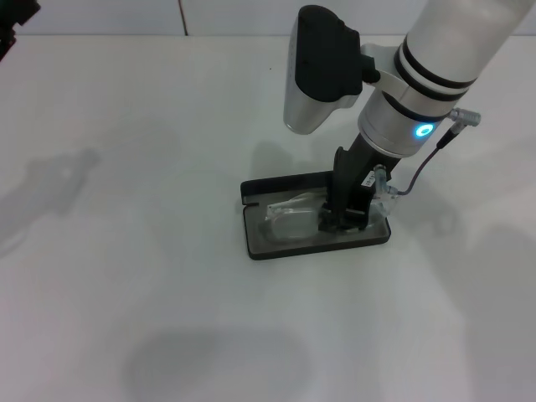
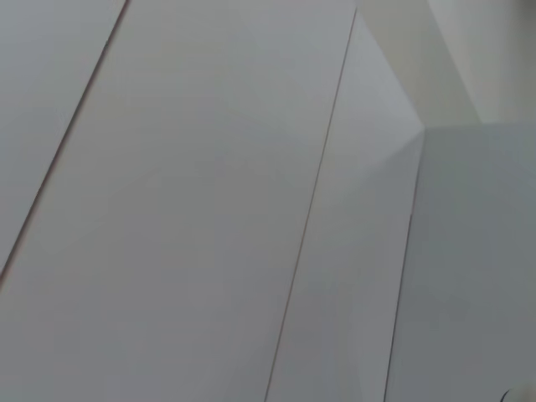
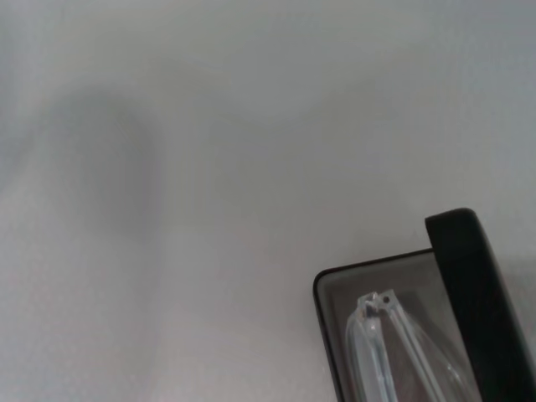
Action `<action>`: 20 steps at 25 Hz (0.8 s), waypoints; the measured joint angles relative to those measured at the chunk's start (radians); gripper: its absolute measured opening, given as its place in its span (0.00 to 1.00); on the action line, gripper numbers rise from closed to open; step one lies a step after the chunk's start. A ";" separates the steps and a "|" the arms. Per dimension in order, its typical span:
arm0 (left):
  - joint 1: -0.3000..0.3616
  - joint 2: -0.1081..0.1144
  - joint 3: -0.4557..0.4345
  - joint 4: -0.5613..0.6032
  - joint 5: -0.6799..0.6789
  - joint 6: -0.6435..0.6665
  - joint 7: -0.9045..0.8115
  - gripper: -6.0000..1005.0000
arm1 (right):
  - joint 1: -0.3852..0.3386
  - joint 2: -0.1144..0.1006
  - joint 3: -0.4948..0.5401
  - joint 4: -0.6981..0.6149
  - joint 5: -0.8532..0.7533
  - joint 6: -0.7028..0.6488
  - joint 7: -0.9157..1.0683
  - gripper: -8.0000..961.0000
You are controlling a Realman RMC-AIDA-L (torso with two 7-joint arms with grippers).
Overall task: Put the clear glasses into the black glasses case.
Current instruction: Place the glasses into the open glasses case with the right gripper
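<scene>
The black glasses case [image 1: 261,248] lies open at the table's middle, its lid [image 1: 285,183] standing along the far side. The clear glasses [image 1: 291,214] rest on the grey lining, and one clear end [image 1: 384,186] sticks up past the case's right rim. My right gripper [image 1: 343,216] reaches straight down into the right half of the case and is shut on the glasses. The right wrist view shows a corner of the case [image 3: 322,289], the lid [image 3: 477,301] and a hinge end of the glasses [image 3: 375,311]. Only a dark part of my left arm [image 1: 15,25] shows, at the far left corner.
The white table [image 1: 126,251] stretches bare around the case on all sides. A grey cable [image 1: 423,167] loops from the right wrist beside the case. The left wrist view shows only pale wall panels [image 2: 209,209].
</scene>
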 joint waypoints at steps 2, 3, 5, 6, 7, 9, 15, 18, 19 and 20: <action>0.000 0.000 0.000 -0.001 0.000 0.000 0.001 0.10 | 0.000 0.000 -0.001 0.000 0.001 -0.001 0.000 0.13; 0.000 -0.001 0.000 -0.002 0.001 0.000 0.003 0.10 | -0.001 0.000 -0.003 0.000 0.001 -0.002 0.000 0.13; 0.001 -0.003 0.000 -0.007 0.002 0.000 0.010 0.10 | -0.002 0.000 -0.005 0.000 0.001 -0.003 0.000 0.13; 0.001 -0.004 0.000 -0.011 0.003 0.000 0.015 0.10 | -0.003 0.000 -0.005 0.000 0.001 -0.004 0.000 0.13; 0.001 -0.005 0.000 -0.015 0.003 0.000 0.020 0.10 | -0.004 0.000 -0.005 -0.001 0.001 -0.005 0.000 0.13; 0.002 -0.005 0.000 -0.017 0.004 0.000 0.022 0.10 | -0.005 0.000 -0.005 -0.002 0.001 -0.005 0.000 0.13; 0.001 -0.005 0.000 -0.018 0.005 0.000 0.023 0.10 | -0.003 0.000 -0.006 0.002 0.001 -0.005 -0.001 0.13; 0.001 -0.005 0.000 -0.018 0.005 0.000 0.023 0.10 | -0.003 0.000 -0.006 0.003 0.001 -0.003 0.000 0.13; 0.001 -0.005 0.000 -0.018 0.005 0.000 0.023 0.10 | -0.004 0.000 -0.006 0.002 0.001 -0.003 0.000 0.13; 0.001 -0.005 0.000 -0.018 0.005 0.000 0.023 0.10 | -0.004 0.000 -0.006 0.002 0.001 -0.003 0.000 0.13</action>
